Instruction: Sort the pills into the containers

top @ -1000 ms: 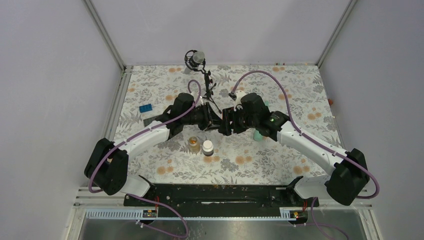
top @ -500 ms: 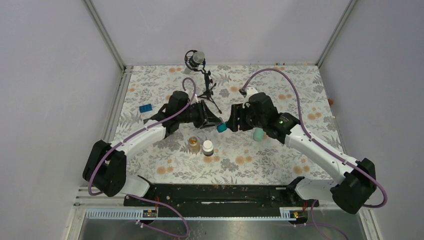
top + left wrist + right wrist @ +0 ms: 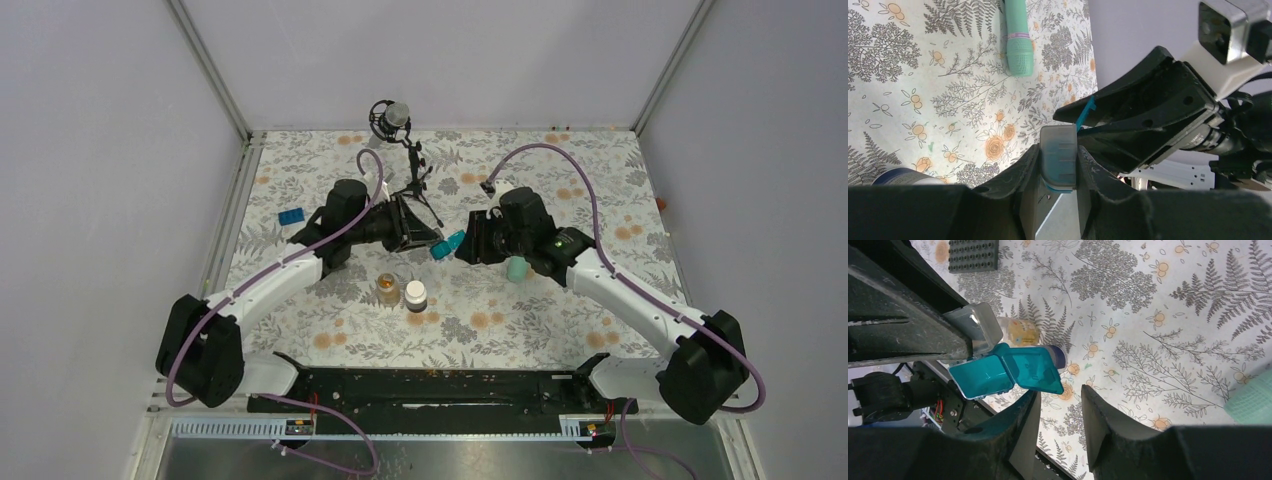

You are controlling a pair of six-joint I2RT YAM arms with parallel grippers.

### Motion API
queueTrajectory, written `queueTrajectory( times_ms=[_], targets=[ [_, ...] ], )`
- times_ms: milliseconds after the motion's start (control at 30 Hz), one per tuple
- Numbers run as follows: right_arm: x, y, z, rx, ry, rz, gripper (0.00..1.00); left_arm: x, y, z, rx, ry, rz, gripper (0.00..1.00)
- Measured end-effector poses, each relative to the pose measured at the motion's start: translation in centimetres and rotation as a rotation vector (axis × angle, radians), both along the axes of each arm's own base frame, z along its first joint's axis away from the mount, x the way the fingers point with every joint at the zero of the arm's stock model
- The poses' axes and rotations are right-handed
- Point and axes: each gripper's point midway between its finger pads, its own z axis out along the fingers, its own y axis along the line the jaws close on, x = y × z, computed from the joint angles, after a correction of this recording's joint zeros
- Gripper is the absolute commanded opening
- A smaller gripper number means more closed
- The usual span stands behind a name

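My left gripper [image 3: 428, 238] is shut on the joined box segments held above the cloth. The grey segment [image 3: 1059, 157] sits between its fingers and also shows in the right wrist view [image 3: 975, 324]. The teal segment [image 3: 982, 378] hangs beside it with its lid [image 3: 1034, 371] swung open; from above it shows as a teal patch [image 3: 447, 246]. My right gripper [image 3: 1058, 422] is open and empty, its left finger just under the lid's tip. The mint-green flashlight [image 3: 1018, 40] lies on the cloth, partly under my right arm [image 3: 517, 268]. Orange pills fill the small glass jar [image 3: 1018, 332].
A white-capped bottle [image 3: 415, 294] stands next to the jar [image 3: 387, 288]. A dark studded plate [image 3: 973, 255] and a blue brick [image 3: 292, 217] lie to the left. A microphone on a tripod [image 3: 395, 120] stands at the back.
The two grippers have drawn apart. The left one kept the box segments, the teal lid has swung open, and the right gripper has backed off to the right.
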Motion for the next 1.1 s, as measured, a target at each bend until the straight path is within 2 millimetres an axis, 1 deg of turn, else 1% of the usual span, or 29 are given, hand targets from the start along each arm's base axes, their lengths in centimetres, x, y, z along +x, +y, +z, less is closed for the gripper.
queueTrajectory(
  times_ms=[100,167,267,400,467,533,633,700,833,867,900,933,967,1000,1033,1100],
  targets=[
    [-0.1,0.3,0.3,0.026,0.01,0.009,0.64,-0.2,0.2,0.7,-0.002,-0.037,-0.004,0.0],
    [-0.4,0.5,0.7,0.047,0.01,0.027,0.71,-0.3,0.3,1.0,-0.001,-0.056,-0.008,0.0],
    [-0.7,0.7,1.5,0.075,0.003,0.052,0.74,-0.4,0.5,1.0,0.01,-0.07,-0.011,0.0],
    [-1.3,1.6,2.5,0.128,0.0,0.105,0.73,-0.7,1.2,0.3,0.058,-0.066,-0.01,0.0],
    [-1.5,2.0,2.9,0.149,-0.003,0.121,0.68,-1.1,1.5,0.4,0.072,-0.074,-0.014,0.0],
    [-1.6,2.2,3.3,0.166,-0.006,0.131,0.61,-1.3,1.7,0.5,0.078,-0.084,-0.02,0.0],
    [-1.5,2.5,3.9,0.185,-0.013,0.136,0.43,-1.4,1.9,1.0,0.084,-0.107,-0.03,0.0],
    [-1.5,2.7,4.3,0.2,-0.016,0.141,0.34,-1.5,1.9,1.2,0.086,-0.116,-0.035,0.0],
    [-1.6,3.0,4.7,0.22,-0.013,0.149,0.23,-1.7,2.0,1.4,0.084,-0.125,-0.046,0.0],
    [-1.6,3.1,4.8,0.226,-0.013,0.151,0.19,-1.8,1.9,1.4,0.083,-0.125,-0.048,0.03],
    [-1.6,3.1,4.8,0.229,-0.014,0.155,0.12,-1.8,1.9,1.4,0.082,-0.127,-0.051,0.06],
    [-1.7,3.2,4.9,0.233,-0.012,0.158,0.02,-1.9,1.9,1.5,0.081,-0.128,-0.053,0.1],
    [-1.7,3.2,4.9,0.235,-0.012,0.159,0.0,-1.9,1.9,1.5,0.08,-0.128,-0.055,0.17],
    [-1.7,3.2,4.9,0.235,-0.012,0.16,0.0,-1.9,1.9,1.5,0.079,-0.126,-0.057,0.31],
    [-1.7,3.2,4.9,0.235,-0.012,0.159,0.0,-1.9,1.9,1.5,0.078,-0.126,-0.059,0.49],
    [-1.7,3.2,4.9,0.236,-0.01,0.158,0.0,-1.9,2.0,1.5,0.079,-0.13,-0.059,0.7]
  ],
)
